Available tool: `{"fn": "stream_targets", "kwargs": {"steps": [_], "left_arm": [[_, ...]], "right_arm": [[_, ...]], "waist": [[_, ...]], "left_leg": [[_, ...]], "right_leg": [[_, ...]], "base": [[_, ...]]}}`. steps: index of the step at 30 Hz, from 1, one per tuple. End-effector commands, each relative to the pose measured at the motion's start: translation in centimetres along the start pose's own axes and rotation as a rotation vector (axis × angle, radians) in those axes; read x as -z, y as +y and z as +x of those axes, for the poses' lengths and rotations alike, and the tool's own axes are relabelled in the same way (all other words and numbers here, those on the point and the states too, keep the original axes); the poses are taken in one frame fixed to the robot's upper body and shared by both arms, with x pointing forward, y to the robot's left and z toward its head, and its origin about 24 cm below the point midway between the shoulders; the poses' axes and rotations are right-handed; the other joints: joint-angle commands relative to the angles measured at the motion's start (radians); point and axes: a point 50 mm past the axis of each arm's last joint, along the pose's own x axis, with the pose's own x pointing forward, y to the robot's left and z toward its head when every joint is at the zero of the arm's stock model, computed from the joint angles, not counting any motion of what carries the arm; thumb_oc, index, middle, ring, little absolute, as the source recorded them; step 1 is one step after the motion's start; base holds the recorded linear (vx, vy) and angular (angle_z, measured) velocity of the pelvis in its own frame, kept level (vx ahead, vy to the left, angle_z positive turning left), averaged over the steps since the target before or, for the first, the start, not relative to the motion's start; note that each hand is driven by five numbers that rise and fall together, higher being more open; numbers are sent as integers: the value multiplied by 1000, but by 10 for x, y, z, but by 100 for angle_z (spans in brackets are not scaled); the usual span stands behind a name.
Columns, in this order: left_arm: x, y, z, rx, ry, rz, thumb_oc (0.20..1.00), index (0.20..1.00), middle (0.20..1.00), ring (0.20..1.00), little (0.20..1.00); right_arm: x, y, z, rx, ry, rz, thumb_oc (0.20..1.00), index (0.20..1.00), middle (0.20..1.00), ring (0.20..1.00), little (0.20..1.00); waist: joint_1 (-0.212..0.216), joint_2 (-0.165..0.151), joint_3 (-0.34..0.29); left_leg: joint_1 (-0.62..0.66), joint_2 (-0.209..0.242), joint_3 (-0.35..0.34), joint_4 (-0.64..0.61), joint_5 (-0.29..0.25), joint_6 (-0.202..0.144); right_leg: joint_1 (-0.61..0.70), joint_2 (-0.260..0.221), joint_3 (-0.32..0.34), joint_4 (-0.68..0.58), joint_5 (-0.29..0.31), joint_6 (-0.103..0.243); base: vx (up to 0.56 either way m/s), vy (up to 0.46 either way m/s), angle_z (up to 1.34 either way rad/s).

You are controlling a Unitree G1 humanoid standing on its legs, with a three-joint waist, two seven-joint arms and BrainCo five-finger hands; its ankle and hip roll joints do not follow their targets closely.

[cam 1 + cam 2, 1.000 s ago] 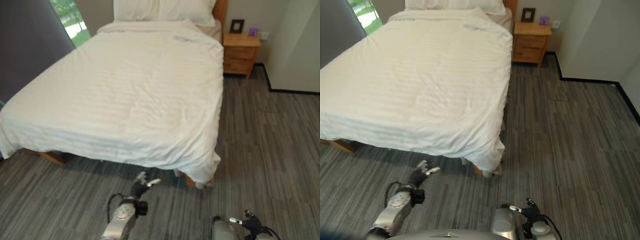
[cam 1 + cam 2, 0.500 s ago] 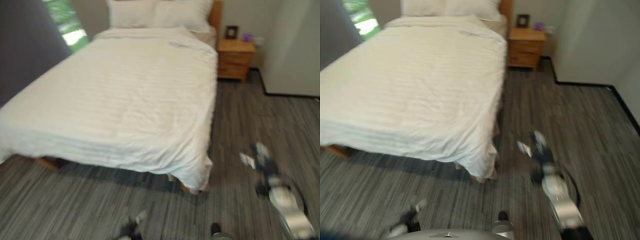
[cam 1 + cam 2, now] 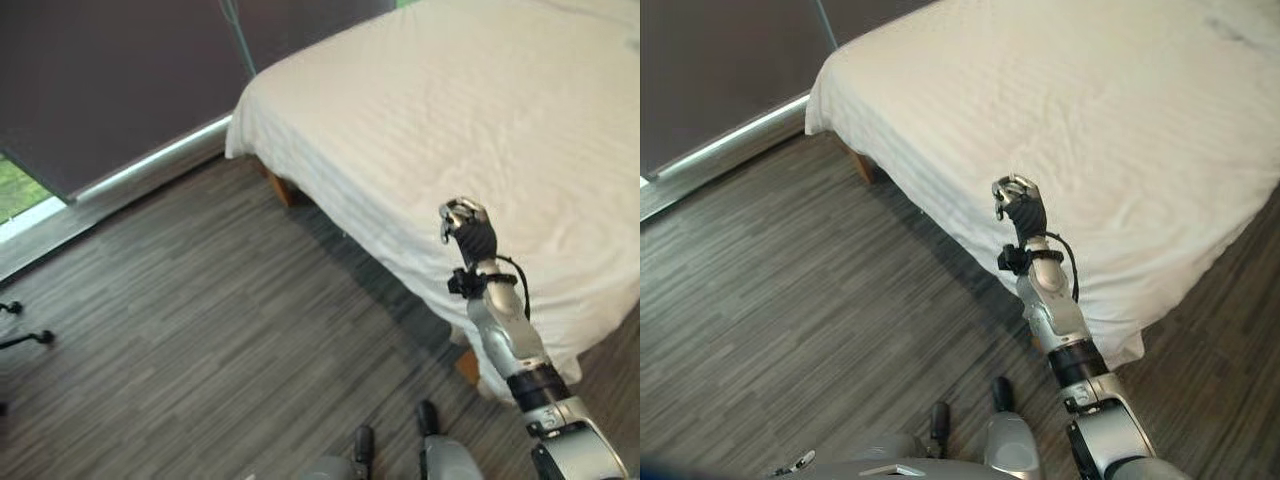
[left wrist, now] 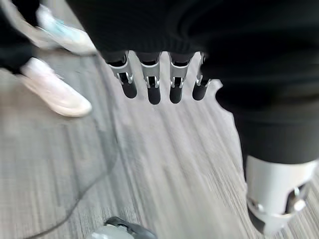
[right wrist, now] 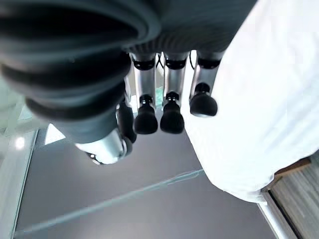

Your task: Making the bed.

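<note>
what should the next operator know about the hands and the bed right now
Right robot hand: raised by the near edge of the bed, fingers curled, holding nothing, not touching the cover.
Left robot hand: low over the floor, fingers relaxed, empty; a person's shoes stand close by it.
White duvet: spread over the mattress, mostly flat, light wrinkles, draping over the near edge.
Left: possibly smoothing the wrinkles; the pillow end is out of view.

Duvet point(image 3: 520, 110) matt white cloth, faintly striped; floor point(image 3: 200, 320) grey wood-grain.
</note>
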Motion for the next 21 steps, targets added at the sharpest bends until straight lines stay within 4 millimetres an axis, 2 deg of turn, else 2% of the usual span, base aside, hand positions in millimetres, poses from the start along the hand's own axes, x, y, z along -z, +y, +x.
{"fn": "stream_targets", "kwargs": {"steps": [1,3,5,8,9,11,13,14,16,21], "left_arm": [[-31,-6,4,31,-83,-3,1000,1000,1000,1000,1000],[-30,-8,5,39,-78,1,1000,1000,1000,1000,1000],[-41,-6,6,52,-97,-6,1000,1000,1000,1000,1000],[-44,-10,6,74,-100,-1,1000,1000,1000,1000,1000],[-46,-9,7,73,-104,-2,1000,1000,1000,1000,1000],[-49,-10,7,76,-108,-4,1000,1000,1000,1000,1000],[-50,-12,7,81,-108,-4,1000,1000,1000,1000,1000],[-49,-14,7,92,-106,3,1000,1000,1000,1000,1000],[-49,-17,7,99,-106,9,1000,1000,1000,1000,1000],[-45,-19,7,112,-91,13,1000,1000,1000,1000,1000]], "right_arm": [[-18,15,16,-53,-110,301,200,200,200,200,200],[-16,11,18,-31,-102,333,200,200,200,200,200],[-11,1,25,35,-108,523,200,200,200,200,200],[-10,-8,29,86,-119,576,200,200,200,200,200],[-5,-26,30,185,-118,602,200,200,200,200,200],[-4,-46,31,287,-118,600,200,200,200,200,200],[-3,-53,32,324,-108,605,200,200,200,200,200],[3,-74,27,419,-74,579,200,200,200,200,200],[-3,-92,26,480,-63,533,200,200,200,200,200],[-12,-108,25,514,-46,421,200,200,200,200,200]], "waist": [[12,3,-16],[13,9,-15],[20,38,-3],[20,56,2],[20,74,4],[16,96,16],[18,105,15],[14,123,19],[11,143,19],[2,163,26]], "left_leg": [[26,77,-23,4,-43,-73],[15,78,-33,4,-38,-79],[-21,80,-51,4,-21,-94],[-47,78,-60,4,-9,-101],[-70,77,-62,4,-1,-106],[-97,73,-61,4,9,-111],[-114,70,-59,4,13,-112],[-132,67,-52,4,17,-115],[-153,64,-38,4,22,-117],[-174,60,-22,4,27,-119]], "right_leg": [[20,-21,-26,23,-87,-12],[19,-23,-40,20,-89,-14],[6,-28,-67,12,-92,-16],[-9,-31,-78,9,-91,-17],[-26,-35,-86,8,-90,-17],[-52,-38,-85,8,-85,-16],[-67,-41,-85,7,-82,-16],[-85,-47,-82,3,-78,-12],[-105,-51,-73,0,-76,-10],[-129,-56,-59,-2,-72,-6]], "base": [[-6,-91,22],[-8,-59,21],[-9,-70,25],[-9,-34,25],[-11,-38,-3],[-36,-27,1],[-20,0,1],[0,0,0],[0,0,0],[-5,18,-10]]}}
